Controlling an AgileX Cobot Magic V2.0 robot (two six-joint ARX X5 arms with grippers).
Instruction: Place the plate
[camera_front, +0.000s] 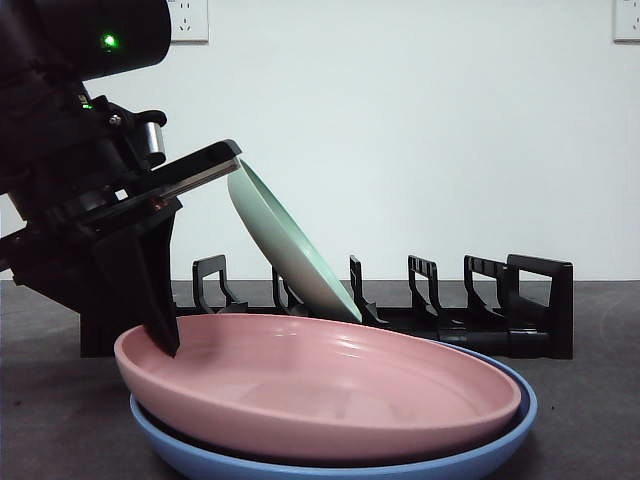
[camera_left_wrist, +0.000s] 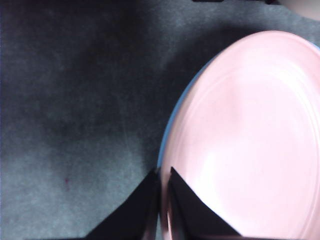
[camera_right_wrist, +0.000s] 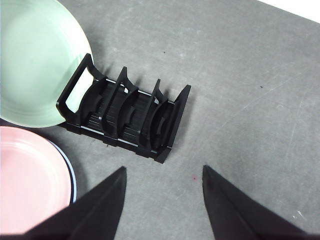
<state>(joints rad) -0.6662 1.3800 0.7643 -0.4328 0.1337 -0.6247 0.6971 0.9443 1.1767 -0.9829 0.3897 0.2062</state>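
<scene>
A pink plate (camera_front: 330, 390) lies tilted on top of a blue plate (camera_front: 480, 455) at the front of the table. My left gripper (camera_front: 165, 335) comes in from the left, and its jaws are shut on the pink plate's left rim. In the left wrist view the two jaws of the left gripper (camera_left_wrist: 162, 200) pinch the edge of the pink plate (camera_left_wrist: 250, 140). A green plate (camera_front: 285, 245) leans in the black dish rack (camera_front: 500, 310) behind. My right gripper (camera_right_wrist: 164, 195) hangs open high above the table, near the rack (camera_right_wrist: 127, 117).
The rack's slots to the right of the green plate (camera_right_wrist: 35, 55) hold nothing. A thin edge of the blue plate (camera_right_wrist: 71, 175) shows under the pink plate (camera_right_wrist: 25, 180). Dark grey table surface lies all around.
</scene>
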